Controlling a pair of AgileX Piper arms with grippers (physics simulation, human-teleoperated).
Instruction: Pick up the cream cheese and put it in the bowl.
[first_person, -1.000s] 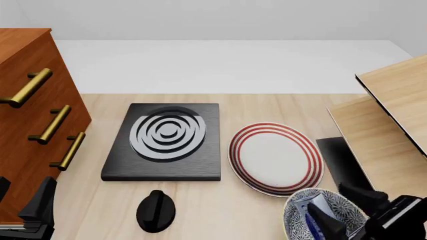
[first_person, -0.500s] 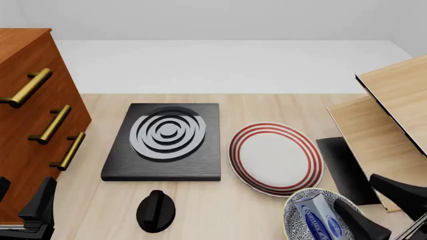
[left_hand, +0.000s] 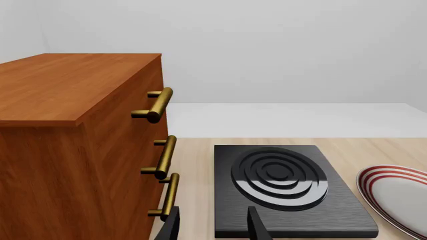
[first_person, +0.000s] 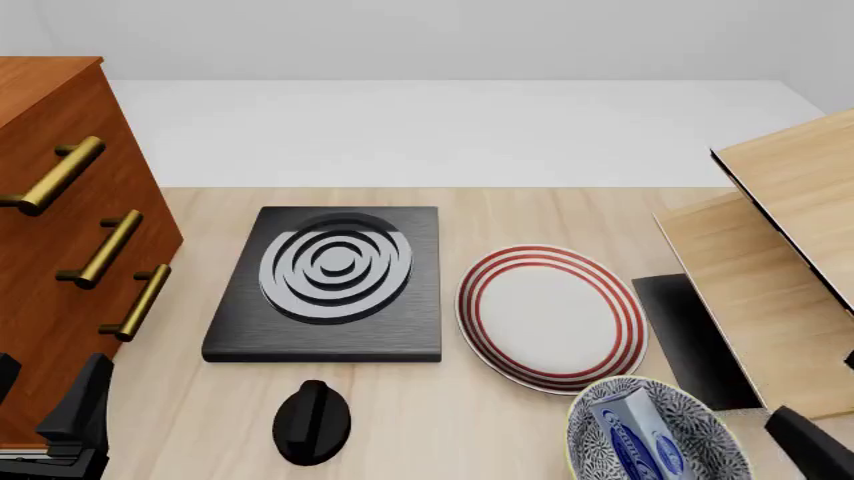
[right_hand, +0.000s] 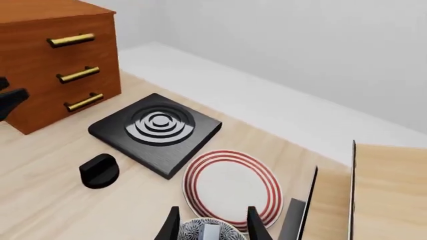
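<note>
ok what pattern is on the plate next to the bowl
White with red concentric rings around the rim of the plate, clearest in the front view.

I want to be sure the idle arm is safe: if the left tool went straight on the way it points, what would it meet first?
Probably the black stove plate: the left tool points over its near edge, the wooden cabinet to one side. Depth is unclear.

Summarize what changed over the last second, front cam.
The right gripper let go of the cream cheese, pulled back out of the bowl toward the near right corner, and is now open and almost out of the front view. The cream cheese stays leaning in the bowl. Left gripper, plate, black knob and burner unchanged.
</note>
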